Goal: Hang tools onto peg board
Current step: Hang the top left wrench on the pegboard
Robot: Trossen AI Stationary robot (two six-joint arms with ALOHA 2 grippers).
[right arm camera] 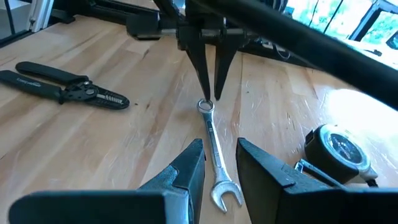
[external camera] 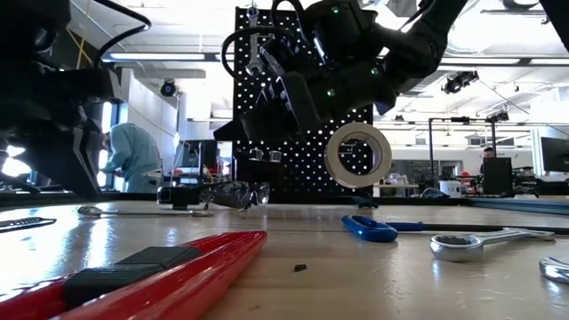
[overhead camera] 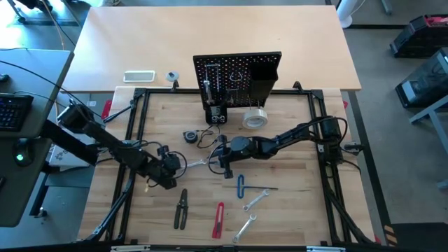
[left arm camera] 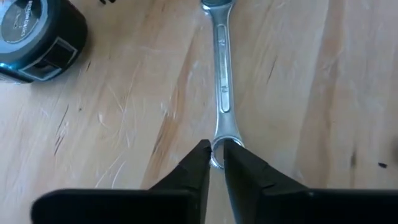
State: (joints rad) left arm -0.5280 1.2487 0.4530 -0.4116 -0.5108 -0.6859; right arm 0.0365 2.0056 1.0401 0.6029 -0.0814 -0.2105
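Observation:
A silver wrench [overhead camera: 198, 162] lies flat on the wooden table between my two grippers. My left gripper [left arm camera: 216, 152] reaches in from the table's left and is still closing at the wrench's ring end. My right gripper [right arm camera: 219, 152] comes from the right and stands open. Its fingers are on either side of the wrench's open-jaw end [right arm camera: 224, 194], and I see no contact. The black peg board [overhead camera: 238, 73] stands upright at the table's far side, with the pale tape roll [overhead camera: 255, 117] in front of it. My left gripper's two fingertips are at the wrench's ring end [left arm camera: 216, 163], not yet pinching it. The fingers slant down from the table's left and point along the wrench's length. The wrench lies flat on the table, its shaft [left arm camera: 222, 81] stretching away from the fingers.
A tape measure [overhead camera: 190, 135] sits just beyond the wrench. Near the front edge lie black-handled pliers [overhead camera: 182, 208], a red-handled cutter [overhead camera: 219, 219], a blue-handled tool [overhead camera: 241, 185] and two more wrenches [overhead camera: 255, 201]. A black frame [overhead camera: 136, 126] rims the table.

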